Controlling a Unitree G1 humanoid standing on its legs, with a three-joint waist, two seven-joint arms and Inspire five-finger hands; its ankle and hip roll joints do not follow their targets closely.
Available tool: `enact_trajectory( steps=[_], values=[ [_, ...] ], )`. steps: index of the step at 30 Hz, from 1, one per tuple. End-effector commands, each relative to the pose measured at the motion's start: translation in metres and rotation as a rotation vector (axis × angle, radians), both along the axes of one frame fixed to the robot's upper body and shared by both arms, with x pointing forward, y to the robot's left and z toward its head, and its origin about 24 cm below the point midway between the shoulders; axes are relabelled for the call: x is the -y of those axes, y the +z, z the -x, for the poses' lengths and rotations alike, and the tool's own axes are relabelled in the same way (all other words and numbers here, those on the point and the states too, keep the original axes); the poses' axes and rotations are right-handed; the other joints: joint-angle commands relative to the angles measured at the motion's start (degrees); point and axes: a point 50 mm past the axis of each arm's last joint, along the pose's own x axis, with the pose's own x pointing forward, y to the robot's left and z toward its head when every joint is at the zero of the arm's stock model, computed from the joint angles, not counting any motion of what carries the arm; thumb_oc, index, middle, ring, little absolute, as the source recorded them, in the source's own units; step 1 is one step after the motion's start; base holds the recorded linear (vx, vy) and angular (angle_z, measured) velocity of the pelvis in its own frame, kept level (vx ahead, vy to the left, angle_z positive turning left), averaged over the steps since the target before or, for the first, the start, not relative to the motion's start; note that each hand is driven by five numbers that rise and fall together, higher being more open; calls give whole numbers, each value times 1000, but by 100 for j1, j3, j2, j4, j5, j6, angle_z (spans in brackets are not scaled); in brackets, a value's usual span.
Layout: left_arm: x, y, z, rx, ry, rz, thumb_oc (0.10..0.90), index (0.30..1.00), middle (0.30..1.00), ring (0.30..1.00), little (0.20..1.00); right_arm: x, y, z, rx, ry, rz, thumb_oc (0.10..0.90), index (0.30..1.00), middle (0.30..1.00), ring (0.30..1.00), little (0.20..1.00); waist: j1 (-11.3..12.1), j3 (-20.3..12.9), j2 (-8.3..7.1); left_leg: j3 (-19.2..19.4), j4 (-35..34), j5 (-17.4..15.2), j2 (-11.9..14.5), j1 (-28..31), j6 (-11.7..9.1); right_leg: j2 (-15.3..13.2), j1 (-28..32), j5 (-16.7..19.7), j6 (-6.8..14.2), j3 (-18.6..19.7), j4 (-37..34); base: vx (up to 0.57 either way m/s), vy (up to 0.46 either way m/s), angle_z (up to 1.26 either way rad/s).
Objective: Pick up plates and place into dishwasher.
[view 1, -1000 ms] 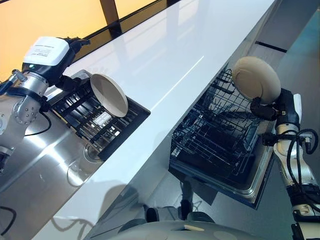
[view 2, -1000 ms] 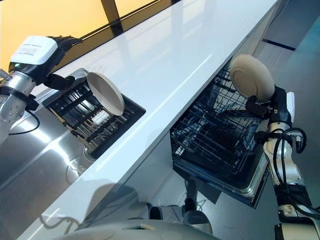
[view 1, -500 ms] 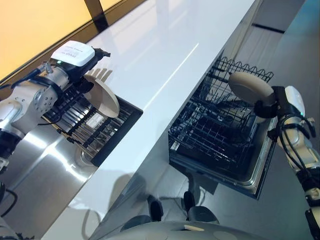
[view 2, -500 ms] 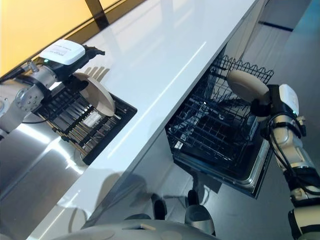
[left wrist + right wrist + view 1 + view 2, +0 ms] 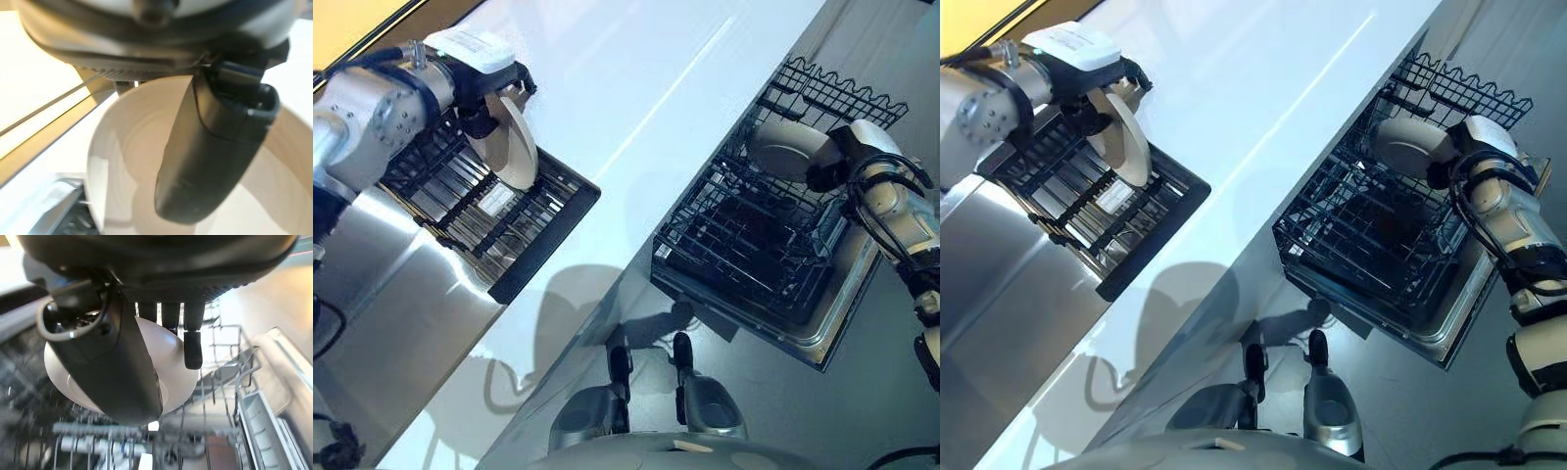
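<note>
Fingers, left hand: my left hand [image 5: 478, 93] is open around a round cream ceramic plate [image 5: 516, 142]; my thumb [image 5: 210, 156] lies across the plate's inner face in the left wrist view.
Fingers, right hand: my right hand [image 5: 837, 162] is pinching a round off-white ceramic plate [image 5: 783, 157], thumb [image 5: 120, 372] on one face, fingers [image 5: 191, 345] curled over its rim.
Left plate position: standing on edge, nearly upright, in the black slatted drying rack [image 5: 480, 211], near that rack's far end.
Drying rack position: sits at the counter's left side, between the brushed steel sink surface [image 5: 401, 313] and the bare white glossy countertop [image 5: 636, 88].
Right plate position: held tilted over the far right part of the black wire dishwasher basket [image 5: 754, 235]. Whether the plate touches the wires, I cannot tell.
Basket position: pulled out below the countertop's front edge, resting over the open steel dishwasher door [image 5: 837, 318].
Separation: the two plates are well apart, one at each side of the countertop.
</note>
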Motion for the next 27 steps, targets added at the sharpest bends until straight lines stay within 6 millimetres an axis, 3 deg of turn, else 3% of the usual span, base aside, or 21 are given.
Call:
enact_trajectory(
  steps=[1, 6, 7, 8, 9, 18, 22, 27],
  values=[
    [-31, 8, -3, -23, 176, -55, 100, 300, 300, 300, 200, 22, 84, 2, 191, -100, 88, 100, 300, 300, 300, 200, 173, -175, -1, -139, 554, -536, -328, -365, 137, 223, -203, -831, 138, -306, 950, -59, -29, 7],
    [-23, 20, -7, 32, 142, -116, 100, 300, 300, 300, 200, 24, 86, -4, 126, -153, 116, 100, 300, 300, 300, 200, 266, -92, -15, -216, 542, -478, -319, -449, 108, 207, -193, -805, 90, -391, 866, -58, -26, 9],
    [-22, 22, -8, 43, 136, -125, 100, 300, 300, 300, 200, 24, 86, -4, 123, -163, 117, 449, 599, 599, 599, 549, 279, -85, -18, -226, 535, -470, -316, -445, 101, 206, -176, -801, 82, -407, 849, -37, -16, 6],
    [-20, 25, -8, 69, 117, -133, 100, 300, 300, 300, 200, 24, 86, -6, 124, -162, 126, 665, 785, 785, 785, 765, 294, -84, -19, -229, 532, -462, -310, -445, 92, 202, -160, -795, 75, -428, 833, -34, -10, 9],
    [-19, 28, -7, 91, 99, -139, 100, 300, 300, 300, 200, 23, 88, -6, 135, -158, 126, 800, 900, 900, 900, 900, 307, -88, -29, -238, 514, -457, -306, -437, 87, 202, -142, -788, 70, -444, 805, -40, -6, 13],
    [-14, 47, 10, 389, -109, -134, 100, 300, 300, 300, 200, 13, 96, -2, 301, -77, 60, 800, 900, 900, 900, 900, 329, -217, -87, -320, 372, -439, -275, -292, 37, 227, 45, -789, 38, -475, 645, -27, 1, 4],
    [-28, 48, 32, 489, -159, -53, 100, 300, 300, 300, 200, 2, 100, 15, 484, 56, -177, 800, 900, 900, 900, 900, 297, -338, -130, -357, 248, -439, -252, -150, 23, 256, 148, -832, 34, -455, 614, -16, 12, 0],
    [-51, 34, 58, 575, -163, 51, 100, 300, 300, 300, 200, 8, 78, 45, 604, 149, -389, 800, 900, 900, 900, 900, 334, -562, -175, -378, 119, -472, -251, 36, 33, 288, 285, -892, 48, -434, 570, 0, 6, 1]
  ],
)
